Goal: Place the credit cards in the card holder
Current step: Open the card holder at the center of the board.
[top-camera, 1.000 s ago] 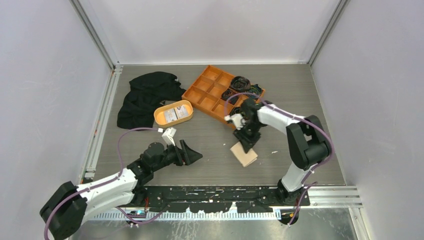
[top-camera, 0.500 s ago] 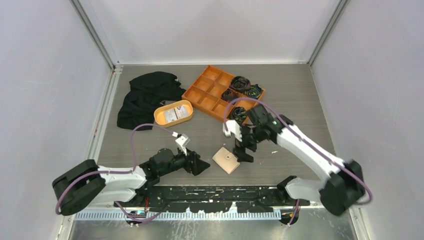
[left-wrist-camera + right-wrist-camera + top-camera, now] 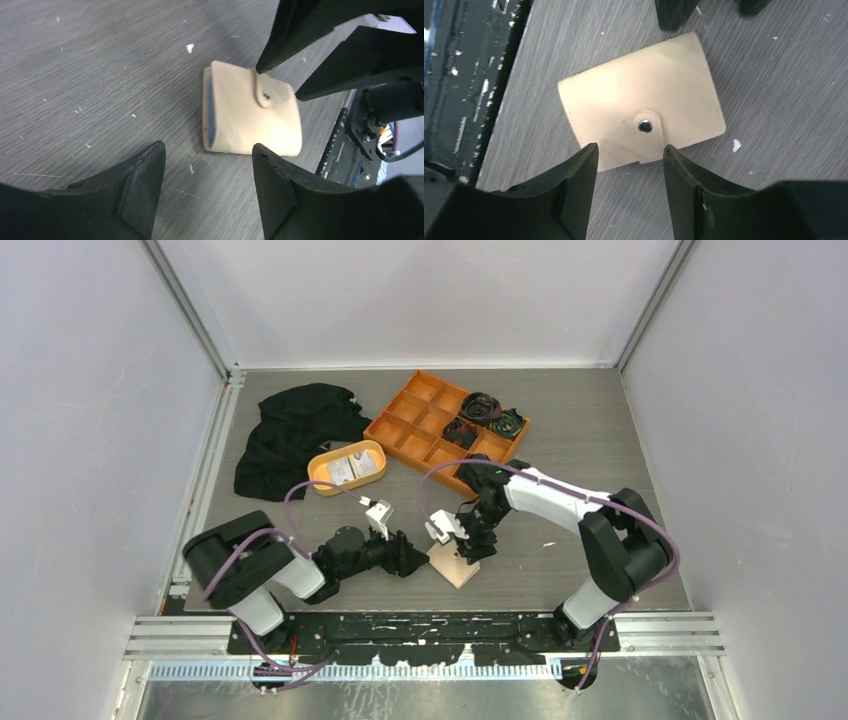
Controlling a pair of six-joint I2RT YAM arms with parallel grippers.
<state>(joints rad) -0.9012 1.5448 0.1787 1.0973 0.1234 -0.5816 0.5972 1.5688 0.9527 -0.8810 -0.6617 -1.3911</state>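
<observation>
The beige card holder [image 3: 455, 564] lies closed and snapped on the table near the front edge. It shows in the left wrist view [image 3: 245, 120], with a light blue edge [image 3: 210, 107] in its open side, and in the right wrist view [image 3: 624, 100]. My left gripper [image 3: 410, 562] [image 3: 207, 147] is open and empty, just left of it. My right gripper [image 3: 468, 546] [image 3: 630, 147] is open and empty, its tips over the holder by the snap tab [image 3: 644, 126]. White printed credit cards [image 3: 349, 467] lie in the oval orange dish [image 3: 322, 473].
A large orange divided tray [image 3: 415, 425] with dark coiled cables stands at the back centre. A black cloth [image 3: 290, 435] lies at the back left. The black rail [image 3: 430, 625] runs along the front edge, close to the holder.
The card holder has shifted left and now lies with its snap side up. My left gripper moved right up to it. My right gripper moved left and down over it.
</observation>
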